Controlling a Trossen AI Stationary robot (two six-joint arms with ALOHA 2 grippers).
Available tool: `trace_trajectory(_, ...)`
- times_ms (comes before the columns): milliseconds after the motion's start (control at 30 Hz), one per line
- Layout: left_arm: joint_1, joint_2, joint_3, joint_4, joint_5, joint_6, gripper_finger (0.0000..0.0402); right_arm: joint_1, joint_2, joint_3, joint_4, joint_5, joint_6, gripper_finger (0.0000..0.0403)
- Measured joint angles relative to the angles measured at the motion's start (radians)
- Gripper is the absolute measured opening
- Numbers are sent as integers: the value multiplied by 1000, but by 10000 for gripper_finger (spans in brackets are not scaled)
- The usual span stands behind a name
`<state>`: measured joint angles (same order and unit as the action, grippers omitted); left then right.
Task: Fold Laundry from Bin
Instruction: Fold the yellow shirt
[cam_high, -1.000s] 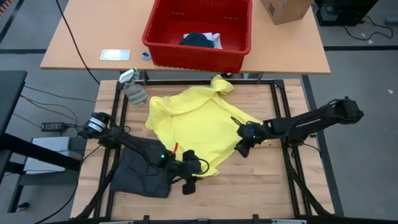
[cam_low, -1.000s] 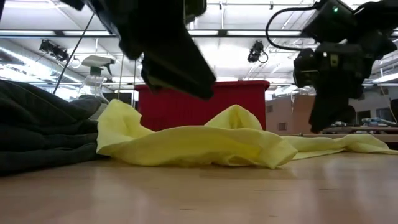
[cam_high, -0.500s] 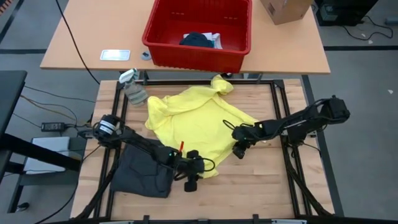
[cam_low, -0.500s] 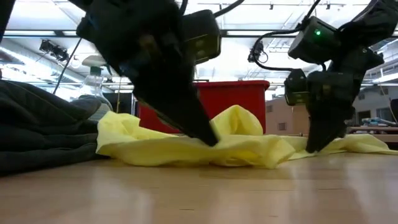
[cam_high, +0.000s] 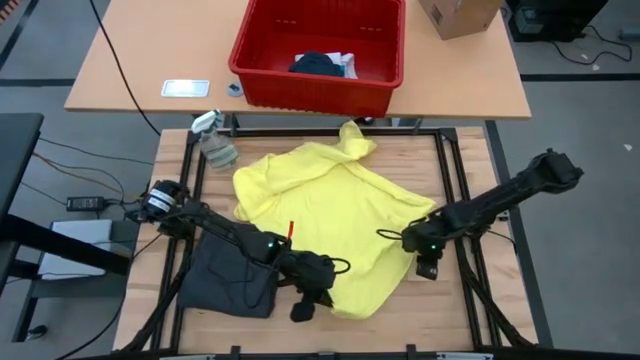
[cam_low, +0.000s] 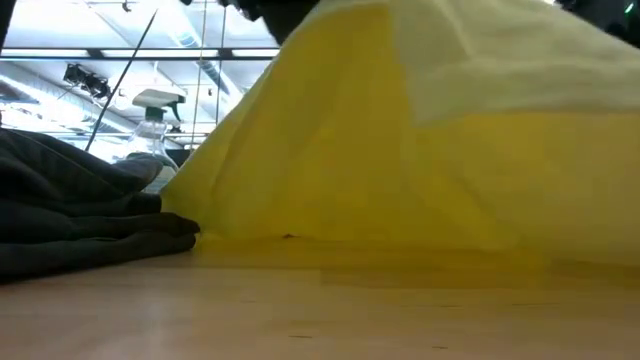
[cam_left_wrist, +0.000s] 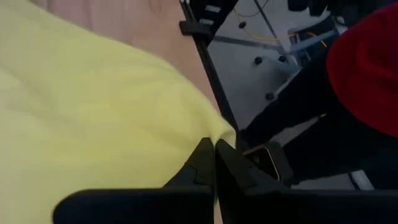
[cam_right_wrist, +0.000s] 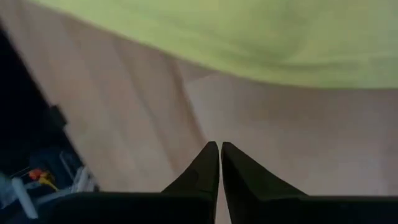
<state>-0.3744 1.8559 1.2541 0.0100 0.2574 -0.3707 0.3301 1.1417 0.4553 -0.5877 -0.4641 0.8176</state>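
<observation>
The bright yellow garment (cam_high: 330, 210) lies spread on the wooden table, its near edge raised; it fills the low view (cam_low: 420, 140). My left gripper (cam_high: 308, 300) is shut at its near edge, and my right gripper (cam_high: 424, 262) is shut beside its near-right edge. The dark grey garment (cam_high: 230, 275) lies folded at the near left, under my left arm. The red bin (cam_high: 310, 92) stands on the far table with a dark blue piece (cam_high: 315, 63) and a white piece (cam_high: 345, 62) inside. My left gripper pinches the yellow garment's near edge (cam_left_wrist: 202, 134) between its shut fingers; one layer or several, I cannot tell. The cloth rises from the table to the gripper, as the low view shows. My right gripper is shut beside the garment's near-right edge (cam_high: 408, 255). Its wrist view shows the cloth (cam_right_wrist: 249, 37) only beyond the fingertips, which are over bare table. In the low view the cloth is drawn up on that side too.
A spray bottle (cam_high: 212, 140) stands at the table's far left corner. A brown cardboard box (cam_high: 455, 15) and a small white object (cam_high: 185, 88) sit on the far table beside the bin. The black frame rails (cam_high: 455, 180) run along the table's sides.
My left gripper rose with the yellow garment's edge and my right one came down a little; both moved toward the table's near edge, the right one also toward the right edge. The garment's near edge has been raised and drawn out toward the near right. Its far part has stayed by the far edge.
</observation>
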Motion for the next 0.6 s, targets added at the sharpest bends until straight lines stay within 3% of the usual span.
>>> trace_trajectory(133,-1,0,0,-32,0,-22,5,-3,-68,1,20,118,21,28)
trace_trajectory(367,-9,9,1,-160,8,-108,34,-54,-69,1,29,460,29,28)
trace_trajectory(500,-10,8,1,-172,15,-164,50,-72,-2,2,40,514,2,24)
trace_trajectory(600,6,2,1,-149,14,-219,63,-58,60,2,26,476,4,16)
